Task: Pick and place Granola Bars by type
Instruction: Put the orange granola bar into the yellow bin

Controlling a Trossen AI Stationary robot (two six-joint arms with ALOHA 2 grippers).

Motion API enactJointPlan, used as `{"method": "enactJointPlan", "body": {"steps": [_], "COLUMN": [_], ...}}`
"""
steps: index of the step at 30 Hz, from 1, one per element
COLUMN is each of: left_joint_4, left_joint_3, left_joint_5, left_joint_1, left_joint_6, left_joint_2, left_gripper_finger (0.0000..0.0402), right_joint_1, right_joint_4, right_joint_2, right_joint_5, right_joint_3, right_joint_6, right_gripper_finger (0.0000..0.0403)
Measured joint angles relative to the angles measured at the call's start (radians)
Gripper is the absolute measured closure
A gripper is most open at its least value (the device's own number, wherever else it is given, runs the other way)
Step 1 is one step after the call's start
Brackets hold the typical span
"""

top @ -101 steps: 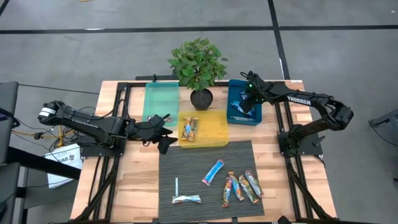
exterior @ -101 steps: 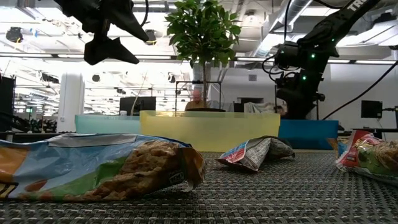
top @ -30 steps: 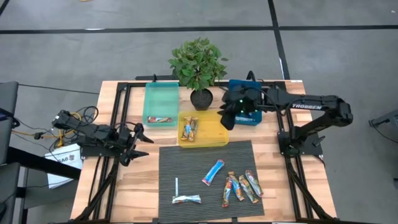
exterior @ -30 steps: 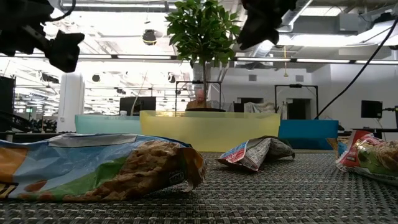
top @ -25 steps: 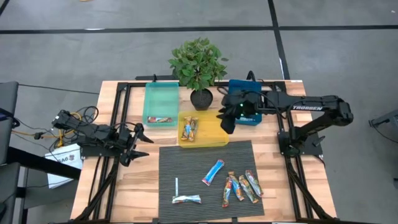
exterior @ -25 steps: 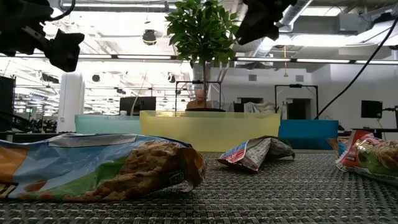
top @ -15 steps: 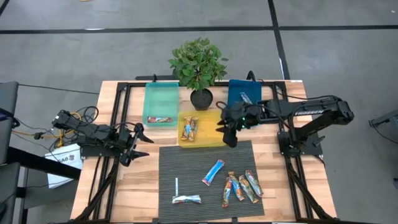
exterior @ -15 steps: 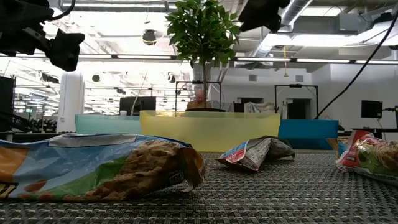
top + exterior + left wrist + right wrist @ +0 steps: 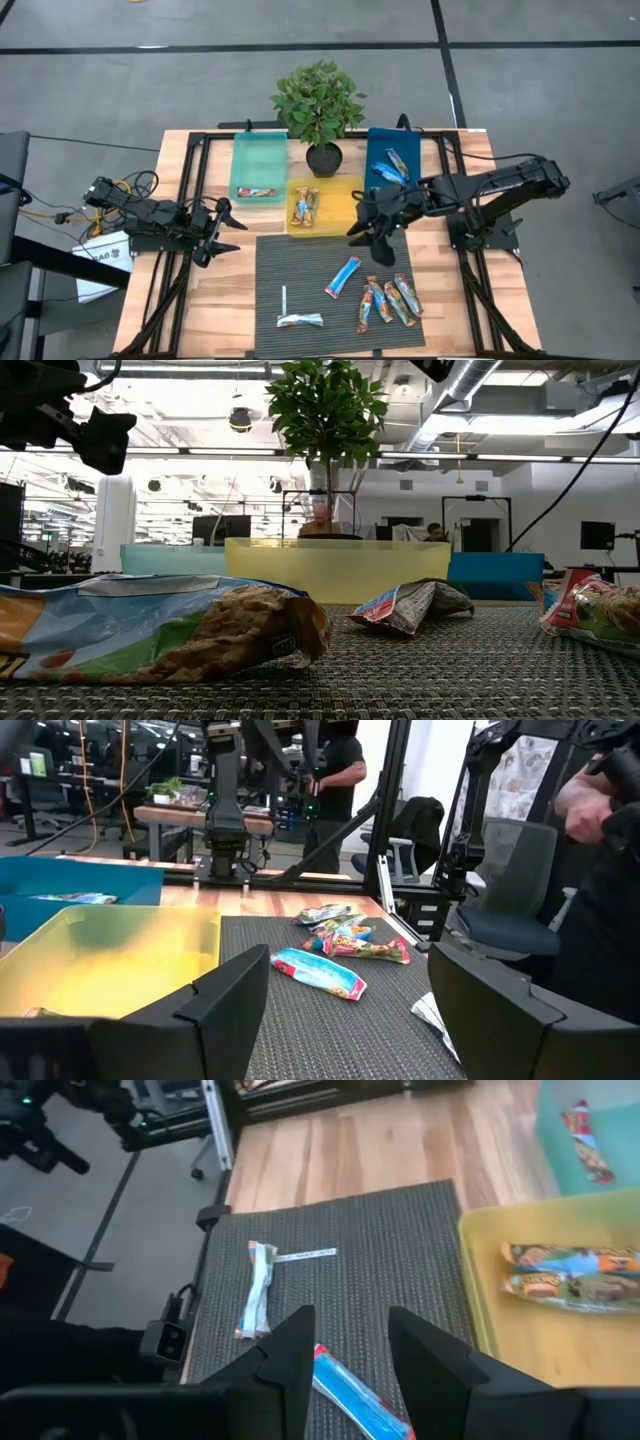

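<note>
Granola bars lie on the dark mat (image 9: 300, 250): a blue bar (image 9: 343, 277) in the middle, four multicoloured bars (image 9: 388, 300) at the right, and one bar (image 9: 300, 320) near the front beside a white stick (image 9: 284, 300). My right gripper (image 9: 370, 235) hangs open and bare above the mat's far edge, just beyond the blue bar (image 9: 360, 1390). At the table's left edge my left gripper (image 9: 222, 228) waits open and level, holding nothing. Two bars (image 9: 305, 207) lie in the yellow tray, one red bar (image 9: 256, 192) in the teal tray, and blue bars (image 9: 390, 165) in the blue tray.
The teal tray (image 9: 258, 150), yellow tray (image 9: 345, 215) and blue tray (image 9: 375, 145) stand in a row behind the mat. A potted plant (image 9: 318, 105) rises between them at the far edge. People show in the room behind in the left wrist view.
My right gripper has swung from above the blue tray toward the table's near edge and a little to the left. It passed the yellow tray's right end and has turned; it now hangs over the mat's far edge. The blue tray's bars have come into view.
</note>
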Motion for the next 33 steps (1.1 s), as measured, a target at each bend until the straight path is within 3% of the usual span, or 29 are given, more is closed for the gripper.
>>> {"method": "enactJointPlan", "body": {"steps": [10,15,22,28,33], "left_joint_4": [0.000,-0.001,-0.001,-0.002,-0.002], "left_joint_3": [0.000,0.000,0.000,0.000,-0.001], "left_joint_5": [-0.001,-0.001,-0.001,-0.001,-0.001], "left_joint_1": [0.000,0.000,0.000,0.000,0.000], "left_joint_6": [-0.005,0.000,0.000,0.001,0.000], "left_joint_2": [0.000,0.000,0.001,0.000,0.000], "left_gripper_finger": [0.0136,0.0136,0.0136,0.0136,0.0136], "right_joint_1": [0.064,0.129,0.186,0.200,0.202], "right_joint_4": [-0.073,-0.161,-0.138,-0.117,-0.083], "right_joint_2": [0.000,0.050,0.149,0.225,0.289], "right_joint_5": [0.001,0.000,0.008,0.157,0.285], "right_joint_3": [-0.023,-0.048,-0.044,-0.044,-0.043], "right_joint_6": [-0.019,-0.163,-0.461,-0.602,-0.621], "right_gripper_finger": [0.0280,0.0280,0.0278,0.0254,0.0200]}}
